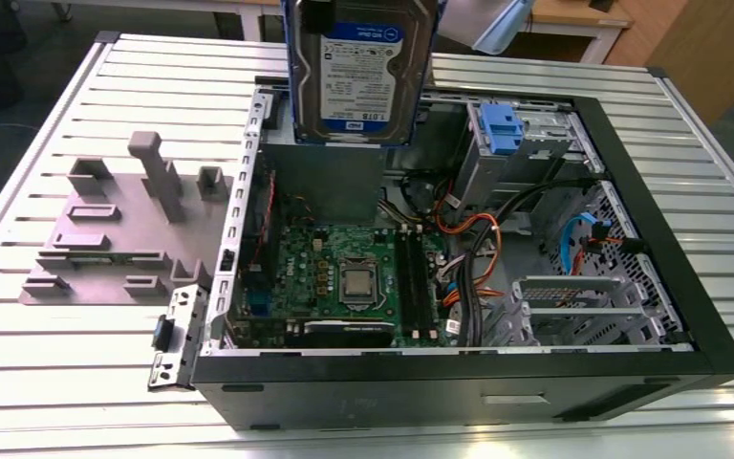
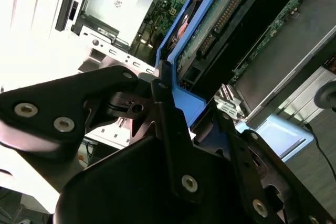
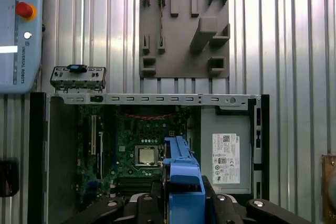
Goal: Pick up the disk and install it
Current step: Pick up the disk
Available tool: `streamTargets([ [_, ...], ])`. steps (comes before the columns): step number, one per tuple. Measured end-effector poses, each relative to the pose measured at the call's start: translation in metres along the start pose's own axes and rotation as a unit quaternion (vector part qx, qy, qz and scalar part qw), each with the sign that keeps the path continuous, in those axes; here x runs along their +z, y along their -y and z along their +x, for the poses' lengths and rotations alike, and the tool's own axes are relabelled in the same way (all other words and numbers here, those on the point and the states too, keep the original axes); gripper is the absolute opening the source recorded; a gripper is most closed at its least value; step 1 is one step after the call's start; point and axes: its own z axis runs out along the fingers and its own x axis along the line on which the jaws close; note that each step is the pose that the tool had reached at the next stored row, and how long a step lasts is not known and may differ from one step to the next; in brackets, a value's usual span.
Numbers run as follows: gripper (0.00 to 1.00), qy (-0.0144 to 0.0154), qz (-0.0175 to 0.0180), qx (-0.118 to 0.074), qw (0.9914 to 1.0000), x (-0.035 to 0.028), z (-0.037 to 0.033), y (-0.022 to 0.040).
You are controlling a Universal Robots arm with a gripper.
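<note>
Silver metal, white-and-blue label: the disk (image 1: pixel 360 76) hangs at the upper centre of the exterior view. It's stood on edge with the label toward the camera, above the far part of the open computer case (image 1: pixel 469 382) and clear of it. Blue plastic carrier rails run along its edges.

In both wrist views the gripper (image 2: pixel 191 103) is clamped on the blue rail end of the disk. You can see a black finger (image 2: pixel 160 90) pressed against the plastic. The second wrist view also shows the disk's green circuit-board side left bare.

Handling, my read:
- **Weight and stiffness:** stiff, dense, heavy for its size, no bend.
- **Fragility:** likely shock-sensitive, so don't let it knock the case walls.
- **Surface:** the silver faces look smooth and probably slick. The rails give a better bite but may flex a little.
- **Where to hold:** take it by the rails or narrow edges. Keep off the bare board and the connector.

The motherboard (image 1: pixel 341 273) sits mid-frame inside the case. A small blue latch (image 1: pixel 501 129) sits at the case's upper right. A grey fixture plate (image 1: pixel 99 249) lies at left on the slatted table (image 1: pixel 61 382), well apart from the disk.
</note>
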Motion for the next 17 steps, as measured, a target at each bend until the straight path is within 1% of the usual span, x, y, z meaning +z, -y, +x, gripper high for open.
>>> streamTargets([
  [4,0.36,-0.0006,0.0000,0.000,1.00000,0.0001,0.0001,0.0009],
  [6,0.36,-0.0008,0.0000,0.000,1.00000,0.0003,0.0014,0.0011],
  [12,0.36,-0.0007,0.0001,0.000,1.00000,0.0013,0.0100,0.0023],
  [14,0.36,-0.0007,0.0000,0.000,1.00000,0.0013,0.0109,0.0063],
  [17,0.36,-0.0008,0.0000,0.001,1.00000,0.0013,0.0115,0.0141],
])
